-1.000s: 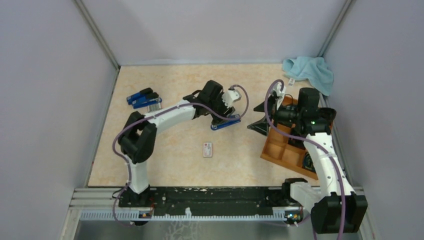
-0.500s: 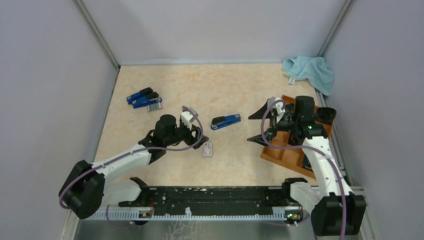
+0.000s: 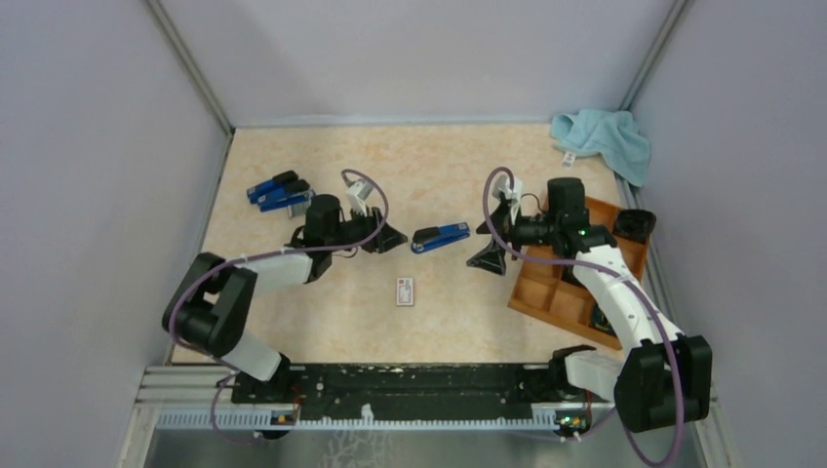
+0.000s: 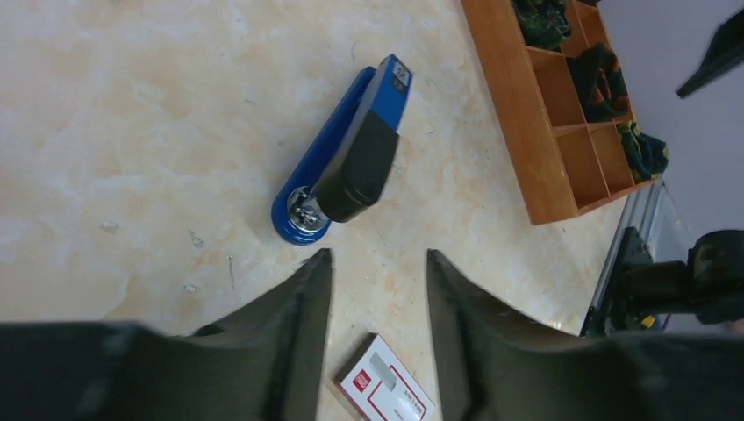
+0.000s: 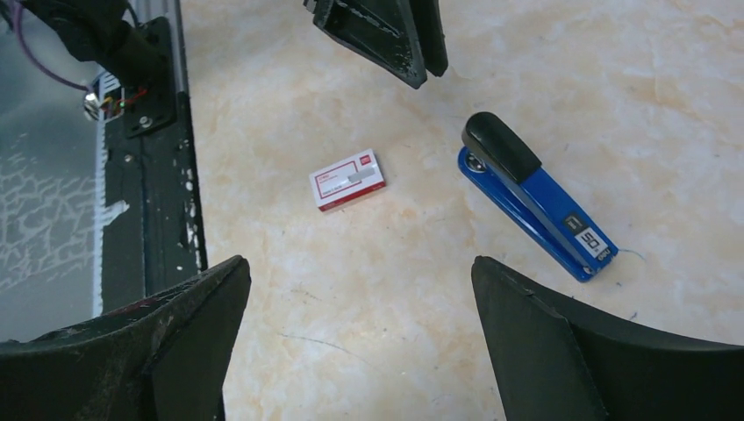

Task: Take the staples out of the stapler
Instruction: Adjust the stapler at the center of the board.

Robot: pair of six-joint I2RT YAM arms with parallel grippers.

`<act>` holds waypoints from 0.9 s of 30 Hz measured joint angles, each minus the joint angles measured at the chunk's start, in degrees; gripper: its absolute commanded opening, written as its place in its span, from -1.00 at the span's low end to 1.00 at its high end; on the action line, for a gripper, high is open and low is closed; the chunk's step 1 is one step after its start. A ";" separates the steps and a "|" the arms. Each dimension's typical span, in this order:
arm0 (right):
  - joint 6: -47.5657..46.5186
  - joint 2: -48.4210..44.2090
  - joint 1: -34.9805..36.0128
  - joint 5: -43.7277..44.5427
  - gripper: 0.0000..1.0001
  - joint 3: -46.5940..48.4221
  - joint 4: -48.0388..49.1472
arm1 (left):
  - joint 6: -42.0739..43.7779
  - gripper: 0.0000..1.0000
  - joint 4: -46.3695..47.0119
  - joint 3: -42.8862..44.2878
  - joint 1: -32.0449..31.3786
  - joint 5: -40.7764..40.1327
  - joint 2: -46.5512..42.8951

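The stapler point(image 5: 535, 206) lies shut on the pale marbled desk point(image 3: 439, 166), midway between the two arms. Its body is blue, with a black cap over the nose end. A small label near the hinge seems to read "50" (the finer print is too small to read). No staples show on it from outside.

A small white box point(image 5: 348, 180) with a red label lies near it, toward the arms' bases (its lettering is not legible).

The left fingers point(image 4: 298, 333) stand moderately apart and hold nothing, their tips just short of the stapler's black end. The right fingers point(image 5: 544, 342) are spread wide and empty on the stapler's other side, clear of it.
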 measured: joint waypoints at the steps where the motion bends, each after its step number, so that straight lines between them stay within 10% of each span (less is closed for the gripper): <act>1: 0.04 0.02 0.00 1.11 0.96 0.20 -0.39 | -1.11 -0.32 0.44 1.20 0.48 1.03 2.84; 8: 0.66 0.07 0.00 7.54 0.87 1.46 -1.90 | -3.56 -0.76 -3.48 9.01 2.80 -1.05 12.24; 27: 4.52 0.07 0.00 12.24 0.78 1.53 -0.44 | -1.81 -0.80 -9.92 18.82 -1.66 -2.08 23.43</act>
